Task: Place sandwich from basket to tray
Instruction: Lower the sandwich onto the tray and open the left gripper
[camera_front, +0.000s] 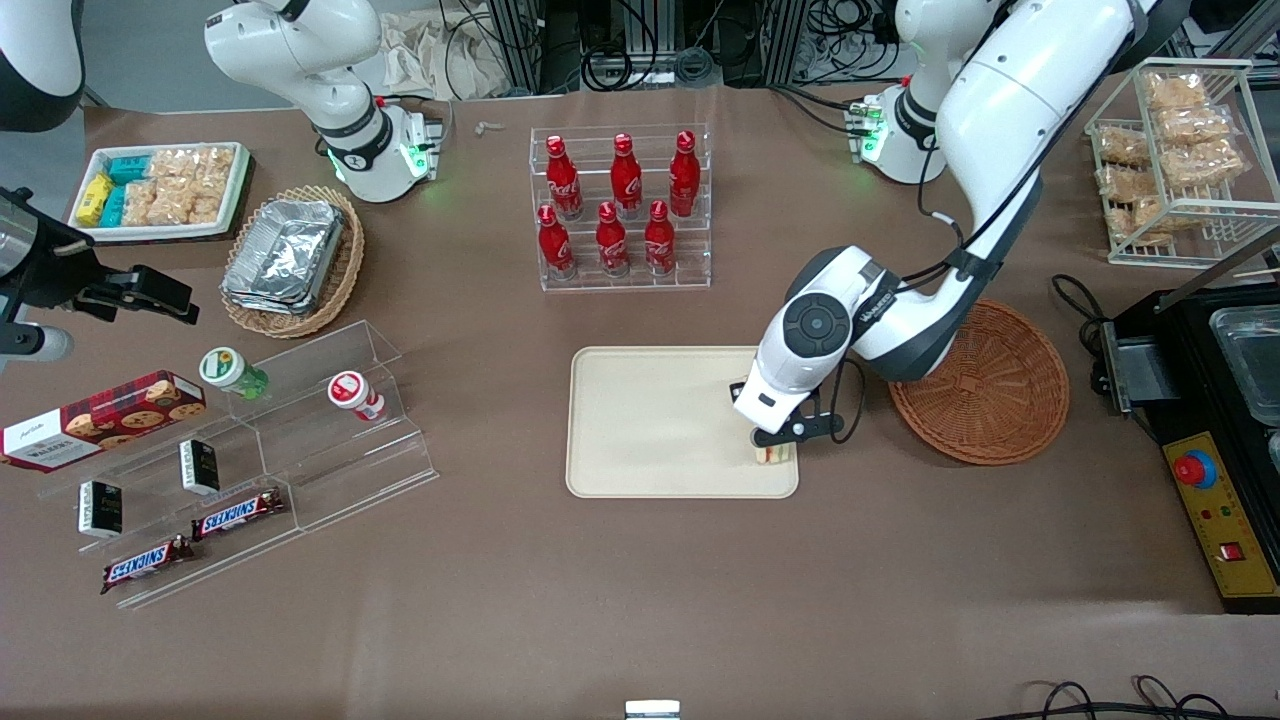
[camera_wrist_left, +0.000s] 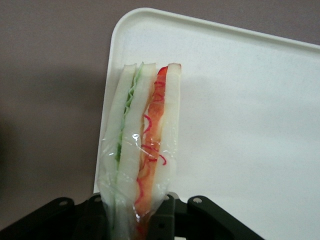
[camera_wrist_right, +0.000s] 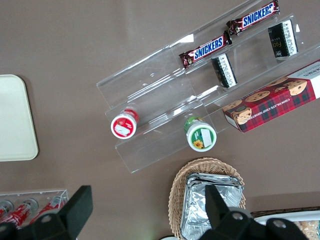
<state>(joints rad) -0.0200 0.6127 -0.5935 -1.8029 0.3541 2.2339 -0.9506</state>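
Wrist view, item: sandwich (camera_wrist_left: 142, 145), film-wrapped wedge, pinched at one end by gripper (camera_wrist_left: 142, 220), fingers closed on it, over tray (camera_wrist_left: 240, 125) corner nearest basket (camera_front: 985, 385). Basket held nothing. Handling est.: light, soft bread, squashes easily; wrap prob. slippery. Best hold: flat bread faces, gentle pressure, not filling edge.

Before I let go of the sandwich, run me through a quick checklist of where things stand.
1. Sandwich held in gripper: ok, wrapped wedge clamped between the fingers.
2. Sandwich out of basket: ok, basket holds nothing.
3. Gripper above tray: ok, at the corner nearest the basket.
4. Sandwich fully inside the tray's rim: ok, wrist view shows it just inside the edge.
5. Sandwich resting on tray: cannot tell.
6. Landing area free: ok, tray surface bare.
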